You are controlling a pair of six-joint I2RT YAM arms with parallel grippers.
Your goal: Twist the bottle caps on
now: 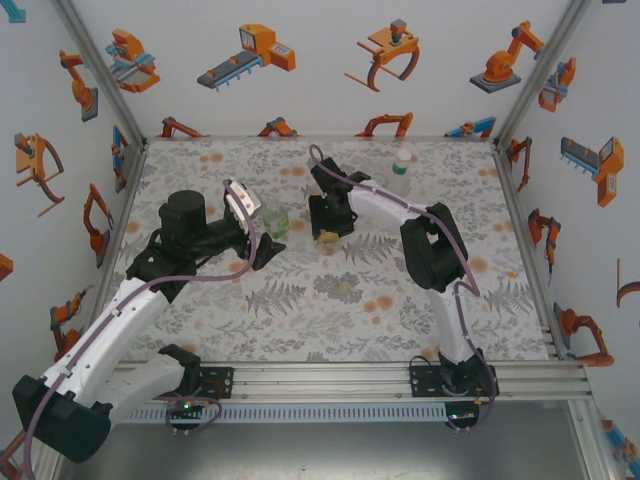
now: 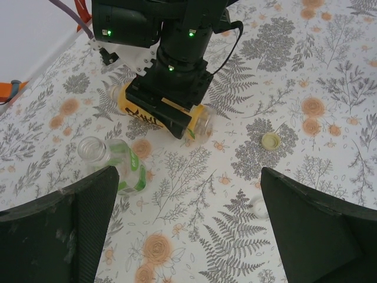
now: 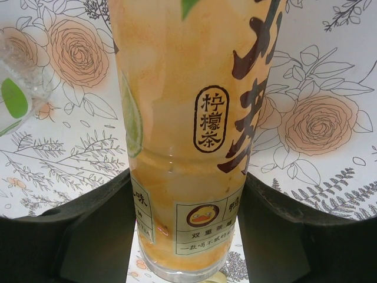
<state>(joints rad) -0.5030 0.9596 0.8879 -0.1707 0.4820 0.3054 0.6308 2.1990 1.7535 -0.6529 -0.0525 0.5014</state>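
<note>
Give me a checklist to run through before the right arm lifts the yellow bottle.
1. Right gripper around the yellow bottle: ok, a finger sits against each side.
2. Yellow bottle upright for capping: not ok, it lies on its side.
3. Yellow bottle's mouth uncapped: ok, the neck shows past the gripper with no cap on it.
4. Loose cap free on the table: ok, apart from both bottles.
5. Left gripper open and holding nothing: ok.
6. Green-tinted bottle clear of the yellow one: ok, lying apart, mouth open.
</note>
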